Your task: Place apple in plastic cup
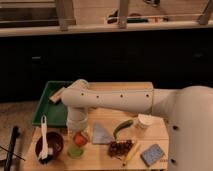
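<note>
On the wooden desk (pixel 105 160), at the far left, a dark round bowl (pixel 50 144) holds a white utensil (pixel 43 140). Behind it lies a green rectangular tray (pixel 47 107) with a small tan block (pixel 57 95) in it. Next, the small translucent light-green plastic cup (pixel 76 152) stands near the front edge. Just above it, the robot's hand (pixel 80 135) reaches down with its fingers clamped together on the small round orange-red apple (pixel 80 139), which hangs over the cup's rim. Further right are a grey triangular cloth (pixel 102 134), a curved green pepper (pixel 123 127), a bunch of dark grapes (pixel 120 148), a white cup (pixel 144 122) and a blue-grey sponge (pixel 152 154).
</note>
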Controlling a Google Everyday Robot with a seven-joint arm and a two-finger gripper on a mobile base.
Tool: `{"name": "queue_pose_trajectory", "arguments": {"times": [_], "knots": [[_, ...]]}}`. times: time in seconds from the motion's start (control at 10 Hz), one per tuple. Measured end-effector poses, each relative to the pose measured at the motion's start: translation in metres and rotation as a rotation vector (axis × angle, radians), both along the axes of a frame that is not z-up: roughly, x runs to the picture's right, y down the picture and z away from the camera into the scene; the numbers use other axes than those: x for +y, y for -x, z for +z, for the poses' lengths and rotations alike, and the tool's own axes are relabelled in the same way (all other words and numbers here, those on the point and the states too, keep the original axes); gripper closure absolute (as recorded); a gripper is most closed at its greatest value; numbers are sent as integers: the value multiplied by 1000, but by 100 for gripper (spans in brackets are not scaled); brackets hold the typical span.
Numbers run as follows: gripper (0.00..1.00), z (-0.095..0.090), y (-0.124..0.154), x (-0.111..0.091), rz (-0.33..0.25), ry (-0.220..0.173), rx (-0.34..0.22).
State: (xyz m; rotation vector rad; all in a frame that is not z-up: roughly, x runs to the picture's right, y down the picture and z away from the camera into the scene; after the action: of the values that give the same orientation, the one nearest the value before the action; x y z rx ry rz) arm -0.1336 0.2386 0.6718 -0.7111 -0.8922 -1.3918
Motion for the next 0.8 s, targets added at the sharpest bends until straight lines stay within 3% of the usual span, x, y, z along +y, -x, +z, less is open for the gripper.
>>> {"name": "queue_pose_trajectory", "arguments": {"times": [0.2, 0.3, 0.8], "knots": [[98, -3, 7, 1, 8, 14, 2], [92, -5, 11, 2, 9, 20, 2], [44, -12, 24, 4, 10, 34, -6]]}}
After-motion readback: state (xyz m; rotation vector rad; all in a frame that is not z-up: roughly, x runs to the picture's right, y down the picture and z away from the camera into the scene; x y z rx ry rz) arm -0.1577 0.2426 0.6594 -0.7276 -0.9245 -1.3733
